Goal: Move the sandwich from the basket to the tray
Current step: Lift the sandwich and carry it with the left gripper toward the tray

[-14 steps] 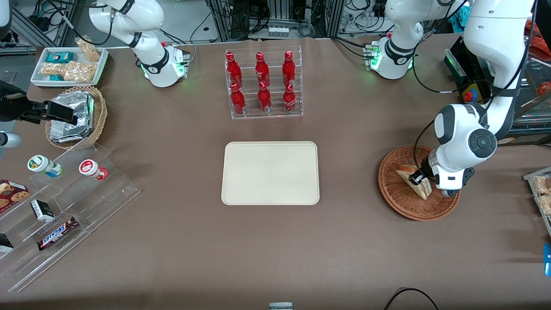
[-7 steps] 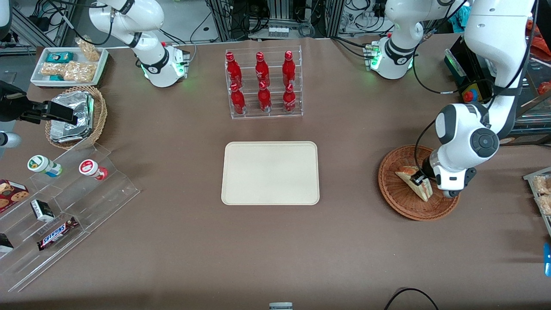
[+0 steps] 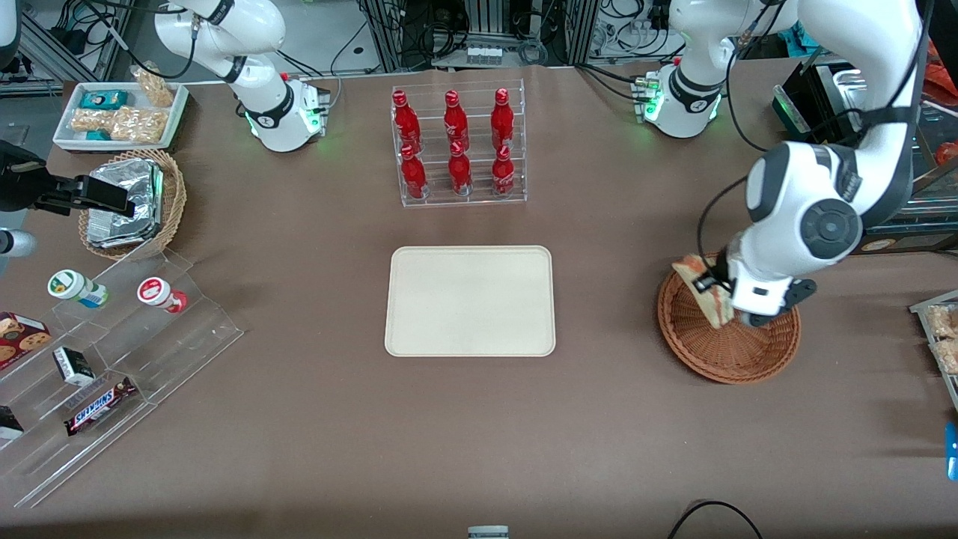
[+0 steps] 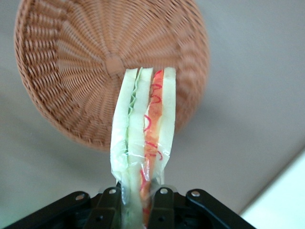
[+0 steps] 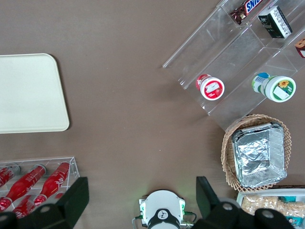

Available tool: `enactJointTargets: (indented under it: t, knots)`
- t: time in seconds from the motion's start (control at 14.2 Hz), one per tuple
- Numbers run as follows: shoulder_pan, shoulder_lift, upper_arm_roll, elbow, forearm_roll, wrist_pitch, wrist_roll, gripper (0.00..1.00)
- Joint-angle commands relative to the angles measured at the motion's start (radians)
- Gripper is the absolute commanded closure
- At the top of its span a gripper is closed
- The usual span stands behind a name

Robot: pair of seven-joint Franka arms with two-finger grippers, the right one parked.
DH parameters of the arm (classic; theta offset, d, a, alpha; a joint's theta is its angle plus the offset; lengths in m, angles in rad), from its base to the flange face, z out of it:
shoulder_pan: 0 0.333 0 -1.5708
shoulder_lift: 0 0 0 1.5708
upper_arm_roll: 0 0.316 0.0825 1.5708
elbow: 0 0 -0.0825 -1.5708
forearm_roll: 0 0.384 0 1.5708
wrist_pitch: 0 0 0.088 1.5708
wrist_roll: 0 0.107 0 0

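Front view: gripper (image 3: 711,293) clamping pale triangular sandwich (image 3: 702,290), now lifting it clear above reddish-brown round wicker basket (image 3: 730,352) near working arm's bench edge; carrying toward beige rectangular tray (image 3: 470,301) mid-bench is pending.

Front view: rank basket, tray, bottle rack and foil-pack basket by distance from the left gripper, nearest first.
The left gripper, shut on the sandwich, hangs above the basket.
1. Basket: directly under the gripper.
2. Tray: mid-table, toward the parked arm.
3. Bottle rack: farther from the camera than the tray.
4. Foil-pack basket: at the parked arm's end.
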Motion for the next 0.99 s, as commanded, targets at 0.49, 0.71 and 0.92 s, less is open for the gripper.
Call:
enactJointTargets:
  t: [0.49, 0.71, 0.92]
  knots:
    - [-0.221, 0.103, -0.006, 0.109, -0.073, 0.038, 0.009, 0.84]
    - [-0.244, 0.139, -0.074, 0.108, -0.075, 0.114, 0.009, 0.83]
    - [-0.245, 0.214, -0.151, 0.125, -0.070, 0.197, 0.004, 0.83]
